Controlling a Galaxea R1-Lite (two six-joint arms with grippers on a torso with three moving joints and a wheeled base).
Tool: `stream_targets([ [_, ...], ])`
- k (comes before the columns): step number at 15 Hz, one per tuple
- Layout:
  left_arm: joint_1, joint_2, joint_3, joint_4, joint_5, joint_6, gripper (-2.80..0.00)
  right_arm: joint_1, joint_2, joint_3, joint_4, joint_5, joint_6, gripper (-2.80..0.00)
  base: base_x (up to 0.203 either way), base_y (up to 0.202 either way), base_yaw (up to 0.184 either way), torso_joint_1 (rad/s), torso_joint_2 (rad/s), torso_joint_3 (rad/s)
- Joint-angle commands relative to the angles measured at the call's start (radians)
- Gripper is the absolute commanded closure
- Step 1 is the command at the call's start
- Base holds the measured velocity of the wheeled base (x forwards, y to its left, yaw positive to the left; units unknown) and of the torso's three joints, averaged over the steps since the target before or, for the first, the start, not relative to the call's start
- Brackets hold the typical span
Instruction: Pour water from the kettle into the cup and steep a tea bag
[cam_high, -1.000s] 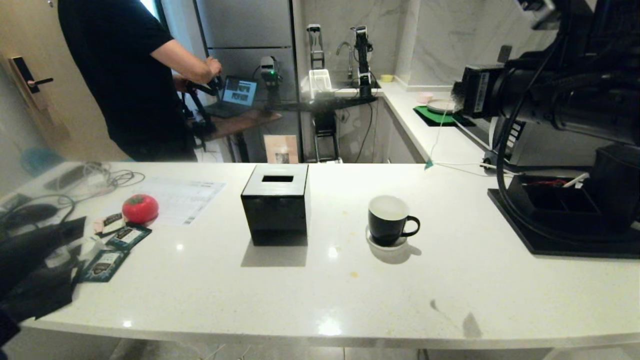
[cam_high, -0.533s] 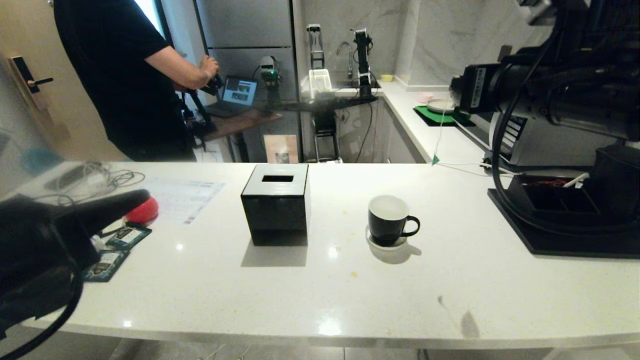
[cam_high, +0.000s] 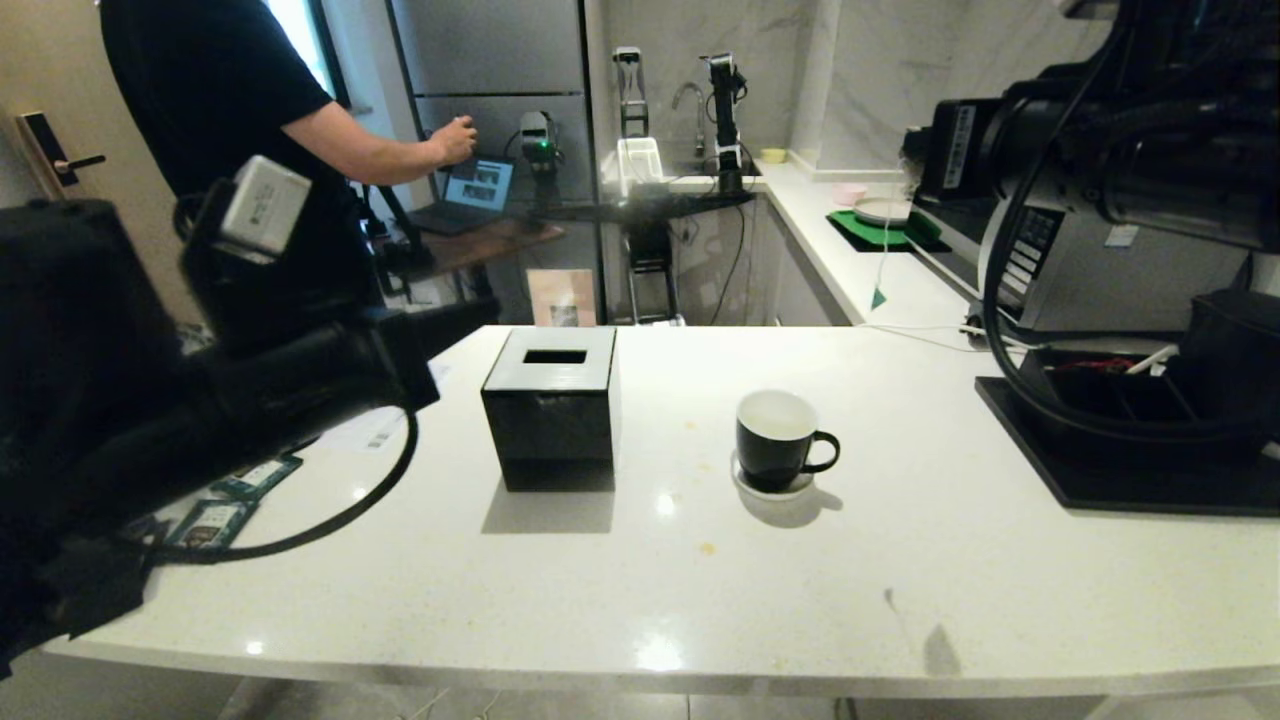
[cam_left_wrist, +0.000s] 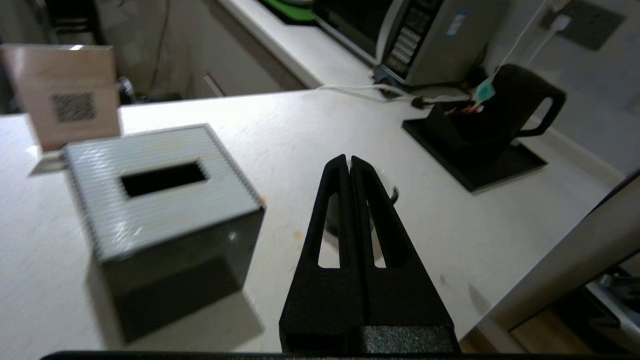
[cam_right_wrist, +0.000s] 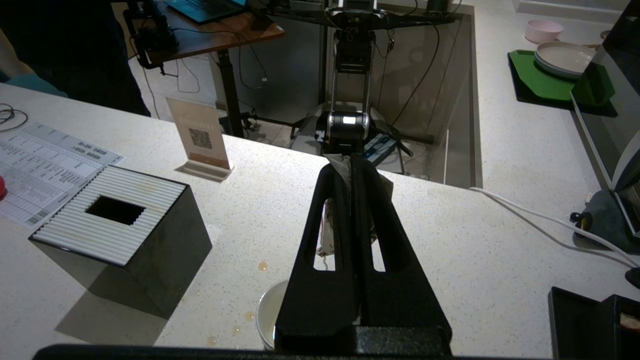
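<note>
The black cup (cam_high: 778, 442) with a white inside stands on a small white coaster mid-counter. My right gripper (cam_right_wrist: 350, 161) hangs above and just behind it, shut on the pale tea bag (cam_right_wrist: 384, 186). The bag's string drops to a teal tag (cam_high: 877, 297). The cup's white rim (cam_right_wrist: 265, 312) shows under this gripper. The matte black kettle (cam_left_wrist: 505, 112) sits on a black tray (cam_high: 1120, 490) at the far right. My left gripper (cam_left_wrist: 348, 161) is shut and holds nothing. It hovers left of the black box, pointing toward the cup, which its fingers mostly hide.
A black square box with a slotted top (cam_high: 552, 405) stands left of the cup. Teal sachets (cam_high: 212, 522) lie near the left edge. A QR card (cam_high: 563, 297) stands behind the box. A person (cam_high: 230, 120) works at a laptop beyond the counter. A silver appliance (cam_high: 1080, 280) sits back right.
My left arm has risen from the counter's left edge and swung in toward the box, still shut. The right arm has barely moved. The person's hand has reached to the laptop.
</note>
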Motion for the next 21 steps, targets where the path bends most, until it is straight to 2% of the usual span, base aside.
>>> stream_targets([
  [1,-0.034,0.139,-0.045,-0.079,-0.001,-0.008,0.0,0.0,0.007,-0.017,0.005,-0.001,0.0,0.0,0.0,0.0,0.0,0.0,0.0,0.0],
  [4,-0.071,0.211,-0.062,-0.212,-0.002,-0.052,0.0,0.002,0.008,-0.022,0.008,0.0,0.0,0.0,0.0,0.0,0.0,0.0,0.0,0.0],
  [8,-0.107,0.289,-0.087,-0.321,-0.001,-0.058,0.0,0.005,0.003,-0.022,0.025,0.0,0.0,0.0,0.0,0.0,0.0,0.0,0.0,0.0],
  [15,-0.153,0.349,-0.134,-0.335,-0.002,-0.055,0.0,0.038,0.007,-0.028,0.027,0.022,0.0,0.0,0.0,0.0,0.0,0.0,0.0,0.0],
  [21,-0.233,0.366,-0.172,-0.338,-0.002,-0.055,0.0,0.071,0.008,-0.045,0.028,0.025,0.0,0.0,0.0,0.0,0.0,0.0,0.0,0.0],
])
